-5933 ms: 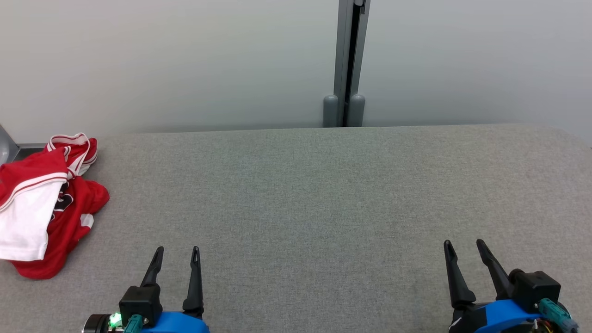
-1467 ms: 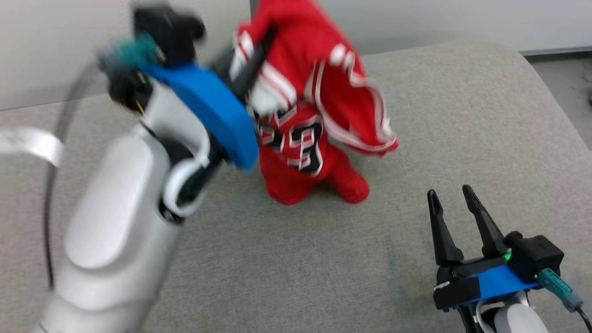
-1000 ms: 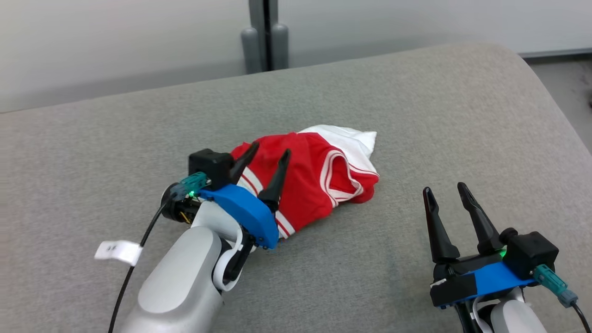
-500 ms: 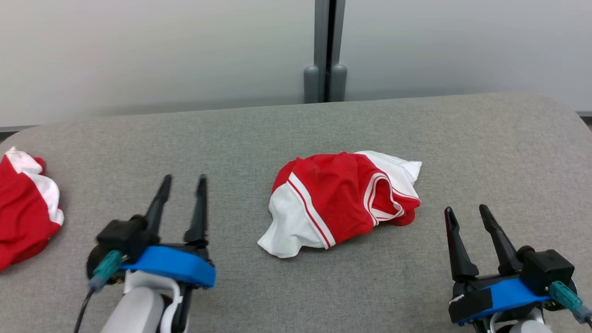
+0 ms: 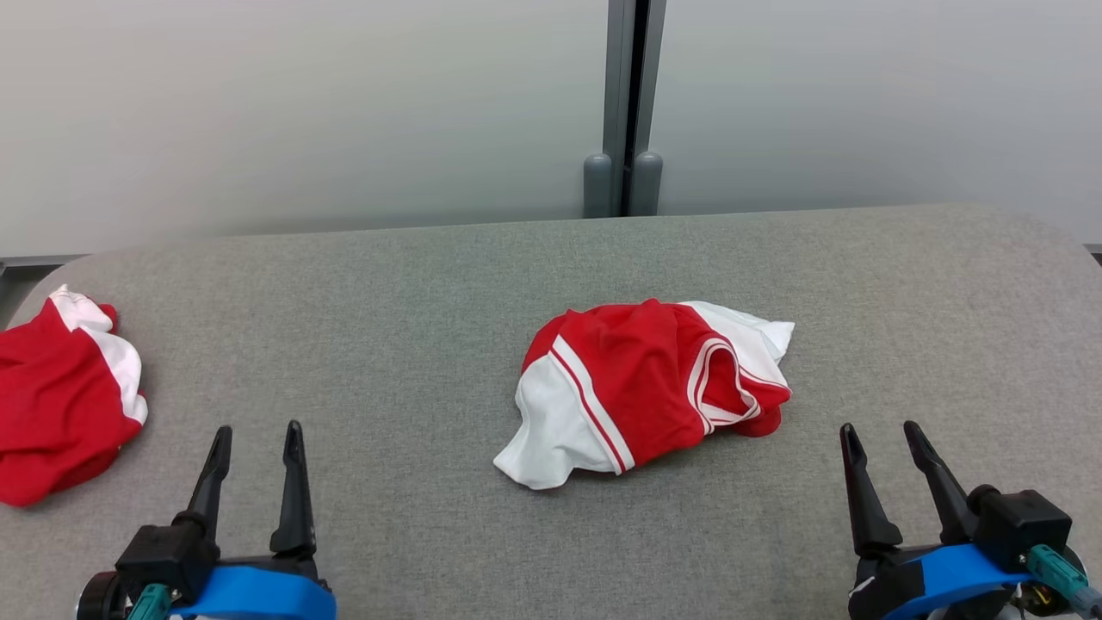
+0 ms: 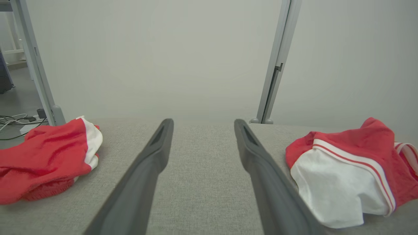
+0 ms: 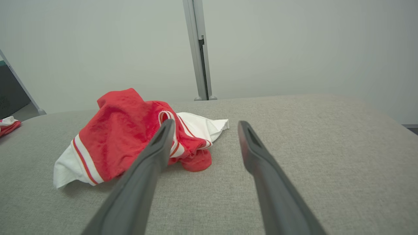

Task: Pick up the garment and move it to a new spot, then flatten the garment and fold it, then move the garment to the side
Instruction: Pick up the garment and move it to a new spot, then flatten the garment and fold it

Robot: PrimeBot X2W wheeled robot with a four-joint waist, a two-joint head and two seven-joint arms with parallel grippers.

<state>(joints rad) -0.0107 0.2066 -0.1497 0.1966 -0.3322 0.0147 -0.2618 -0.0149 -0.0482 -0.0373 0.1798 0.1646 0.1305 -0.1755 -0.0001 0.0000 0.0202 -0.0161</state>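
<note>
Red & white garment [image 5: 641, 392] lies crumpled at centre of bench [image 5: 413, 301], touching neither tool. Near front edge, left tool [image 5: 259, 427] & right tool [image 5: 879, 425] both have fingers apart, holding nothing. 2nd red cloth [image 5: 60, 405] at far left.

The head camera looks forward and down from above the near edge of the grey fabric tabletop [image 5: 413, 284], toward the pale wall [image 5: 301, 103]. Both wrist cameras sit low, close to that surface (almost skimming it), facing the same wall. All three share the crumpled red-and-white jersey [image 5: 637, 387] and the grey post [image 5: 615, 86].
</note>
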